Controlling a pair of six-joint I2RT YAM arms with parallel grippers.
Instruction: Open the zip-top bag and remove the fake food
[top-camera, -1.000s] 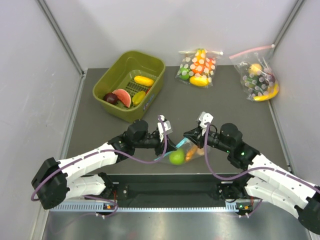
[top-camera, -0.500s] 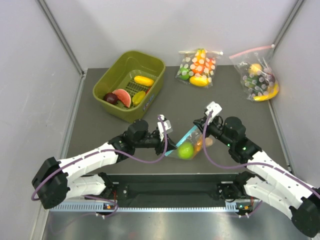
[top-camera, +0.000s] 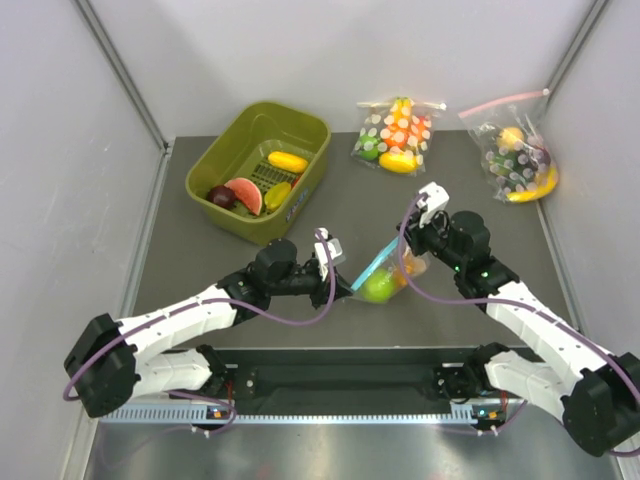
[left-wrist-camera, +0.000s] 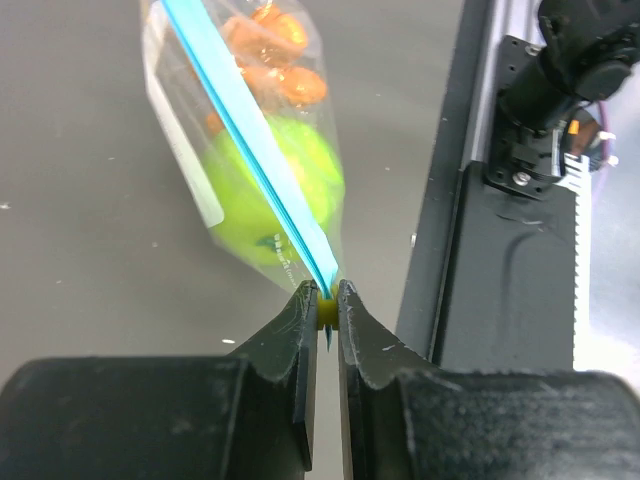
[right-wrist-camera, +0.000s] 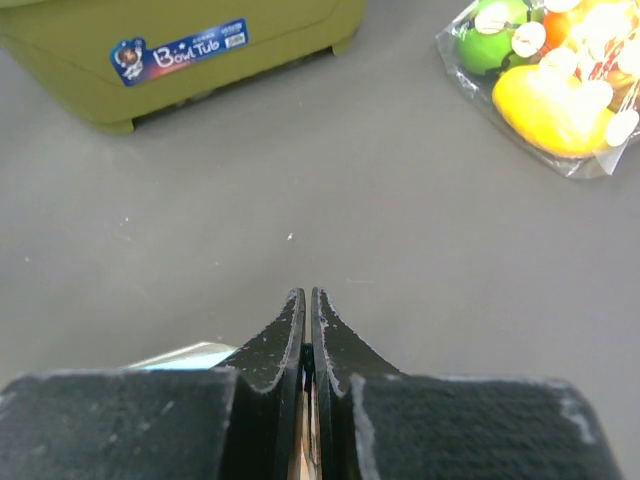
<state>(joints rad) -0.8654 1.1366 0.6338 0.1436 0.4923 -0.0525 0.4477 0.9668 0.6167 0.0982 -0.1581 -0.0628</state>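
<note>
The zip-top bag (top-camera: 385, 272) is clear with a light-blue zip strip (left-wrist-camera: 250, 150). It hangs stretched between my two grippers above the near middle of the table. Inside are a round green fruit (top-camera: 378, 289) and orange carrot-like pieces (top-camera: 406, 267); the left wrist view shows the fruit (left-wrist-camera: 285, 185) and the orange pieces (left-wrist-camera: 268, 45) too. My left gripper (top-camera: 343, 287) is shut on the yellow tab at the strip's near end (left-wrist-camera: 327, 308). My right gripper (top-camera: 409, 252) is shut on the bag's far end, with a sliver of film between its jaws (right-wrist-camera: 306, 300).
A green tub (top-camera: 305, 190) with yellow, red and purple toy pieces stands at the back left, also in the right wrist view (right-wrist-camera: 200, 60). Two white-dotted bags with pink strips lie at the back middle (top-camera: 395, 135) and back right (top-camera: 520, 155). The arms' black base rail (left-wrist-camera: 520, 300) runs along the near edge.
My right gripper has moved back and to the right, carrying its end of the bag. The bag has shifted away from the near edge. My left gripper has barely moved.
</note>
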